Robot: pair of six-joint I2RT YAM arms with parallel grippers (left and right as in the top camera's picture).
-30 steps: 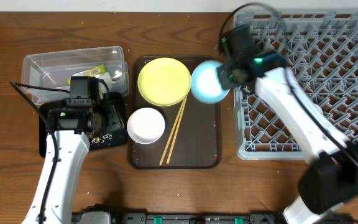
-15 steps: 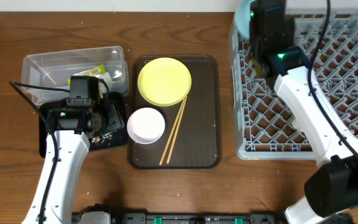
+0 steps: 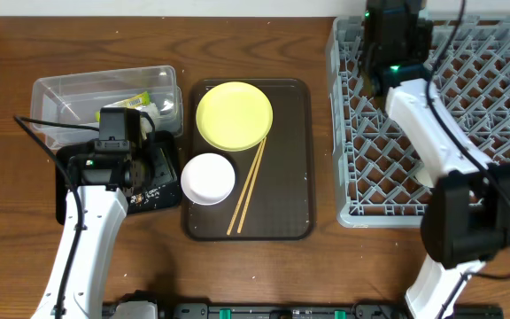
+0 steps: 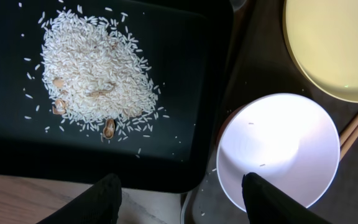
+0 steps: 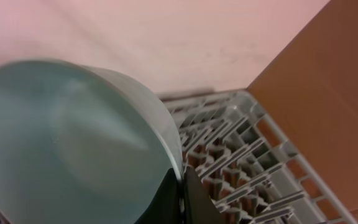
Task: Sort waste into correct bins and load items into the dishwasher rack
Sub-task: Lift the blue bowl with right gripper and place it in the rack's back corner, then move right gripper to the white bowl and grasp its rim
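My right gripper (image 5: pixel 182 186) is shut on the rim of the light blue bowl (image 5: pixel 67 149), held tilted above the back left corner of the grey dishwasher rack (image 3: pixel 485 97). In the overhead view the right arm (image 3: pixel 395 40) hides the bowl. The yellow plate (image 3: pixel 234 116), white bowl (image 3: pixel 208 178) and chopsticks (image 3: pixel 248 188) lie on the brown tray (image 3: pixel 290 213). My left gripper (image 4: pixel 179 199) is open and empty, above the black tray (image 4: pixel 197 93) that holds rice (image 4: pixel 95 71). The green-and-yellow wrapper (image 3: pixel 140 100) lies in the clear tub (image 3: pixel 69 93). The cup is out of view.
The rack's upright pegs (image 5: pixel 229 155) stand close below the held bowl. A pale wall runs behind the rack. The white bowl (image 4: pixel 278 149) sits just right of the black tray's edge. Bare wooden table (image 3: pixel 149 266) lies in front.
My right arm has carried the light blue bowl from beside the yellow plate up and right to the rack's back left corner. The left arm has not moved.
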